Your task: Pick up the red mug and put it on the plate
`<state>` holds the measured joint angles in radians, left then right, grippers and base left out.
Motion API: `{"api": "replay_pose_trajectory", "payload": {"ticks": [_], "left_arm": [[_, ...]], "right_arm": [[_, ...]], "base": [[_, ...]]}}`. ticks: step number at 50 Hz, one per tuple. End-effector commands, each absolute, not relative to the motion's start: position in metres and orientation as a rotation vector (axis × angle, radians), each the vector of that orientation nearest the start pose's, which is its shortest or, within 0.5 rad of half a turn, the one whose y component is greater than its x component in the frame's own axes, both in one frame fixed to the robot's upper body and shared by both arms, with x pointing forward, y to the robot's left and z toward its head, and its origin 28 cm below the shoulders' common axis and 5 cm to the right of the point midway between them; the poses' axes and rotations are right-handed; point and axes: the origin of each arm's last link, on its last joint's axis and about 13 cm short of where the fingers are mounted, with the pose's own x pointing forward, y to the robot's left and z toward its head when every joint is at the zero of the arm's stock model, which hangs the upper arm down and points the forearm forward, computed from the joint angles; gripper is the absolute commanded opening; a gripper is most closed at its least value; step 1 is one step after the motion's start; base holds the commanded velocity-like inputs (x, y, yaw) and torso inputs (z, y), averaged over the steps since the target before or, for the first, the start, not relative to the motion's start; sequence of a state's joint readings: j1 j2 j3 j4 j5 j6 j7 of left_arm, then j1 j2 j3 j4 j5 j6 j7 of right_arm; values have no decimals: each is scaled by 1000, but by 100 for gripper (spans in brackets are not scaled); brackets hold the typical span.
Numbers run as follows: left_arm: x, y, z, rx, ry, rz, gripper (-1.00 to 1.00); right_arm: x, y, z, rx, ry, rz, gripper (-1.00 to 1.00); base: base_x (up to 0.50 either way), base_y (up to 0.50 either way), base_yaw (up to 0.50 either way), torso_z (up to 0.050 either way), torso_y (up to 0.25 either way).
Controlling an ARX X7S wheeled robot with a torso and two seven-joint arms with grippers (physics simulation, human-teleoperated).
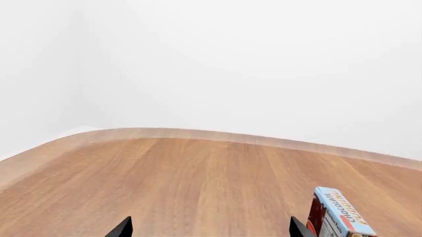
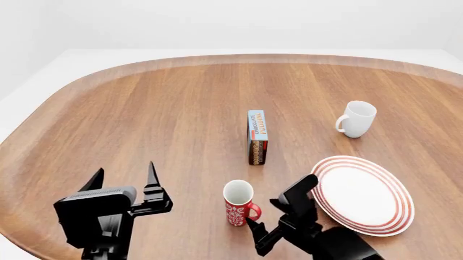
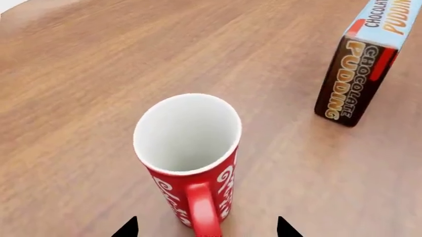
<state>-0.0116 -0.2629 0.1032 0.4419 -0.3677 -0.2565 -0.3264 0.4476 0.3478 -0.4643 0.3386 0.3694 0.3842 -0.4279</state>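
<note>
red mug (image 3: 188,163) between spread right gripper (image 3: 205,228) tips; "chocolate pudding" box (image 3: 359,64) near; left gripper (image 2: 123,181) open

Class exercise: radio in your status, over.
Both grippers open, left gripper idle. Right gripper at red mug, handle side, not gripping. Plate bare, just right. Pudding box behind, clear of path.
</note>
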Motion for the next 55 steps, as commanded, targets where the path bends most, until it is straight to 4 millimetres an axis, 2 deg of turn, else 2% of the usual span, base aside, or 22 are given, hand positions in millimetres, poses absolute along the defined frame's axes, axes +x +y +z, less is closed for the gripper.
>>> {"api": "replay_pose_trajectory", "payload": {"ticks": [1, 42, 43, 55], "left_arm": [[204, 221, 92, -119, -127, 77, 100], [201, 223, 93, -127, -123, 69, 100], [201, 223, 94, -128, -123, 69, 100], [200, 223, 93, -128, -120, 70, 100]], "right_arm": [[289, -133, 9, -83, 480, 679, 100], [301, -125, 2, -100, 506, 716, 100], [301, -125, 2, -100, 504, 705, -100], [296, -125, 6, -119, 493, 699, -100]], "base": [[0, 0, 0, 0, 0], [0, 0, 0, 0, 0], [0, 0, 0, 0, 0], [0, 0, 0, 0, 0]]}}
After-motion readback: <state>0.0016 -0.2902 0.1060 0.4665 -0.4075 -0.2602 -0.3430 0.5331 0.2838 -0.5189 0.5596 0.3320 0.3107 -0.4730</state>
